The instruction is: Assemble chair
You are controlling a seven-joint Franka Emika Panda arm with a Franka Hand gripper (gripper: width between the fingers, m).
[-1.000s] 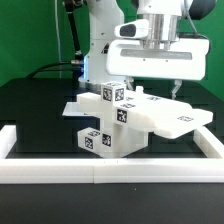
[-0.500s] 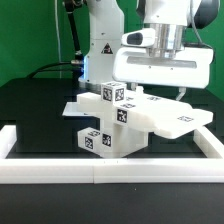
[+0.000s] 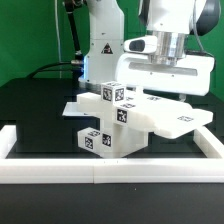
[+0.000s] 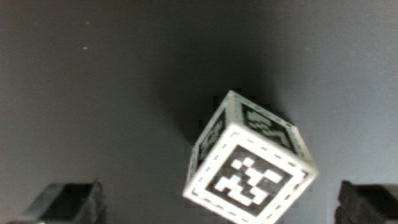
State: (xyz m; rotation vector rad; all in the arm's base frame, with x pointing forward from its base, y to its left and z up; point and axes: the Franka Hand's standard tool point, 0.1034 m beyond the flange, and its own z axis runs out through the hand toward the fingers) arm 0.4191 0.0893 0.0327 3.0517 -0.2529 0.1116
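One partly built chair sat on the black table inside the white border rails, flat slab on top, tagged cubes stacked at the front. Behind it toward the exterior view's right hung the gripper, jaws fully spread and empty. Wrist view showed a tagged cube between the fingertips, untouched; probably light, rigid, slick plastic, best pinched across flat opposite faces.

A robotics lab: black table, white border rails, green backdrop.
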